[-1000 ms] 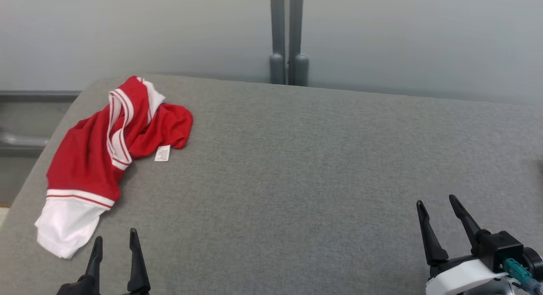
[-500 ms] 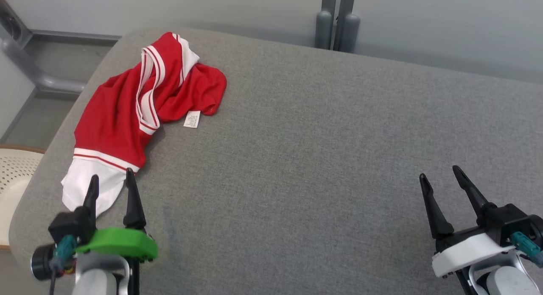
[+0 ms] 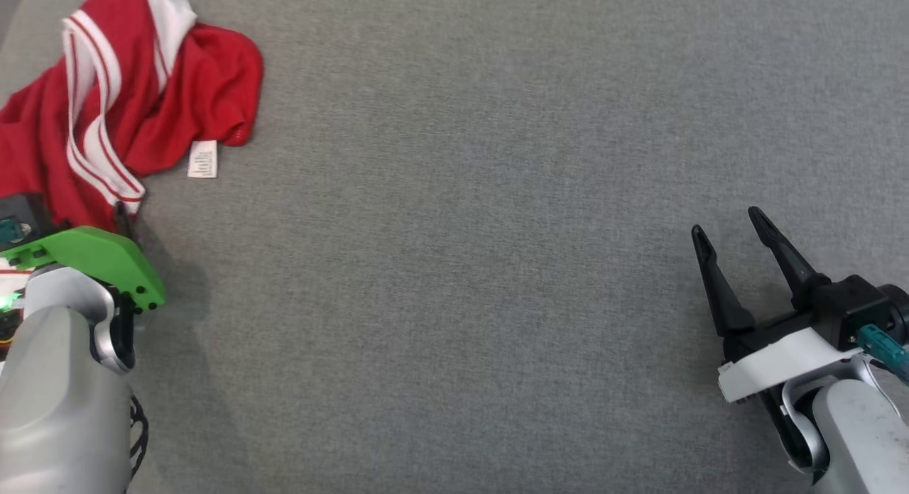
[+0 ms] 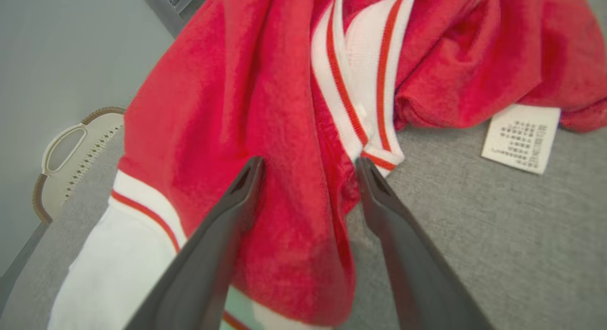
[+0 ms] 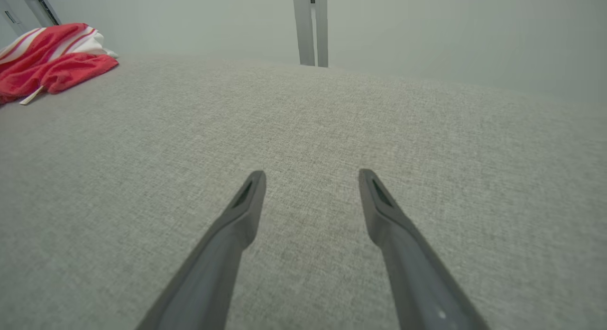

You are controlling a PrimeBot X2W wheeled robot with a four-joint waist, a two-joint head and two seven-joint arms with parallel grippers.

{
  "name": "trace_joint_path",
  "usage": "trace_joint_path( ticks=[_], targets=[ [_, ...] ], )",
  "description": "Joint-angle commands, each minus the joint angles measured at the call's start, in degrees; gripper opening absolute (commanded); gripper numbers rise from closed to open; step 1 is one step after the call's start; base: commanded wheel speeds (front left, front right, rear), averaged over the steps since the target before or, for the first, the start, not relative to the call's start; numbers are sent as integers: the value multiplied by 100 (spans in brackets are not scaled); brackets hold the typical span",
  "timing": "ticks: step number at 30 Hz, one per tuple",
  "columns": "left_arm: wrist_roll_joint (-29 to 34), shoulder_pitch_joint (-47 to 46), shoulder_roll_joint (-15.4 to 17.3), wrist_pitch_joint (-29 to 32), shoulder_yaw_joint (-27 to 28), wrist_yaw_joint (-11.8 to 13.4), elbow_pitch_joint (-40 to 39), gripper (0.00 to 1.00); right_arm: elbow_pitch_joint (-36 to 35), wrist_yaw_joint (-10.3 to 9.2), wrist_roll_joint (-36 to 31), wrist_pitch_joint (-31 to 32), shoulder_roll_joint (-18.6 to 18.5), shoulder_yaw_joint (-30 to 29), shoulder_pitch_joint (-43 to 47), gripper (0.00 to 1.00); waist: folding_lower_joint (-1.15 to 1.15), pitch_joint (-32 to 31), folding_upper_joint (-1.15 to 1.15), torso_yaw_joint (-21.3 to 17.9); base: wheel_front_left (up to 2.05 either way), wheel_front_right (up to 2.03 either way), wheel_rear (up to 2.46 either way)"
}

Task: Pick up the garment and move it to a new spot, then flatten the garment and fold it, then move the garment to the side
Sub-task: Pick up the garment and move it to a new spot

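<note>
Beside red garment (image 4: 227, 107), white care label (image 4: 520, 138), print unreadable

Garment (image 4: 227, 83), between and beyond my left fingers (image 4: 223, 225): red cloth, soft fleecy nap, matt. Its white bands (image 4: 360, 83), ahead of the right-hand finger: ribbed knit with red stripes. Label (image 4: 520, 138), further right of those fingers: thin, white, printed; cloth or paper, I cannot tell. Worktop (image 5: 308, 131) under my right fingers (image 5: 237, 225): grey woven cloth, coarse, matt. Both pairs of fingers: dark plastic, smooth, dull sheen. Basket (image 4: 66, 183), left of my left fingers: cream perforated plastic.
</note>
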Motion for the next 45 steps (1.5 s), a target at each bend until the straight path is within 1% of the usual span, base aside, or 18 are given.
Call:
trace_joint_path(
  ticks=[1, 2, 3, 4, 7, 10, 16, 18, 20, 26, 28, 31, 33, 37, 39, 42, 44, 45],
  targets=[
    [-10, -142, 107, -19, 45, 74, 194, 100, 3, -2, 39, -17, -23, 18, -132, 100, -1, 711, 0, -742, 0, 0, 0],
    [-72, -176, 131, 4, 92, 83, 402, 96, 23, -2, 62, -17, -16, 33, -160, 100, -1, 697, 0, -789, 0, 0, 0],
    [-91, -192, 168, 3, 105, 61, 547, 29, 34, -2, 73, -17, -5, 30, -172, 100, -1, 677, 0, -814, 0, 0, 0],
    [-106, -212, 217, -8, 118, 16, 726, 0, 56, -2, 97, -17, 18, 22, -173, 100, -1, 625, 0, -844, 0, 0, 0],
    [-189, -172, 219, -128, 118, -155, 970, 0, 142, -2, 120, -17, 40, -20, -84, 100, -1, 436, 0, -846, 0, 0, 0],
    [-165, -132, 254, -405, 46, -362, 950, 0, 249, -2, 137, -17, 103, -64, 94, 100, -1, 111, 0, -773, 0, 0, 0],
    [-216, -82, 275, -684, -103, -693, 194, 0, 336, -2, 179, -17, 312, -87, 372, 100, -1, -555, 0, -652, 0, 0, 0],
    [-191, 44, 244, -562, -241, -783, -298, 0, 364, -2, 180, -17, 412, -45, 442, 100, -1, -776, 0, -664, 0, 0, 0],
    [-292, 184, 72, -342, -397, -868, -956, 0, 392, -2, 172, -17, 500, -25, 520, 100, -1, -978, 0, -705, 0, 0, 0],
    [-700, 905, -237, 818, -945, -954, -3686, 0, 444, -2, 153, -17, 723, -51, 725, 100, -1, -1398, 0, -1029, 0, 0, 0],
    [-986, 1148, -423, 1248, -1172, -961, -4624, 0, 455, -2, 153, -17, 770, -110, 789, 100, -1, -1467, 0, -1183, 0, 0, 0],
    [-1445, 1431, -679, 1838, -1478, -893, -5879, 0, 461, -2, 148, -17, 847, -186, 877, 100, -1, -1519, 0, -1437, 0, 0, 0],
    [-1778, 1558, -820, 2140, -1708, -780, -6483, 0, 462, -2, 143, -17, 889, -237, 909, 100, -1, -1526, 0, -1598, 0, 0, 0],
    [-2473, 1689, -977, 2498, -2085, -359, -7216, 0, 457, -2, 161, -17, 948, -284, 944, 100, -1, -1510, 0, -1938, 0, 0, 0],
    [-2773, 1732, -998, 2573, -2240, -131, -7337, 0, 463, -2, 174, -18, 982, -293, 920, 100, -1, -1481, 0, -2116, 0, 0, 0],
    [-2904, 1754, -1007, 2583, -2397, 98, -7169, 0, 459, -2, 183, -18, 1037, -309, 876, 100, -1, -1397, 0, -2339, 0, 0, 0],
    [-2887, 1723, -1006, 2602, -2439, 162, -6778, 0, 472, -2, 191, -18, 1061, -305, 844, 100, -1, -1332, 0, -2467, 0, 0, 0],
    [-2699, 1610, -903, 2521, -2392, 142, -6447, 0, 480, -2, 204, -18, 1070, -303, 825, 100, -1, -1288, 0, -2535, 0, 0, 0]
  ],
)
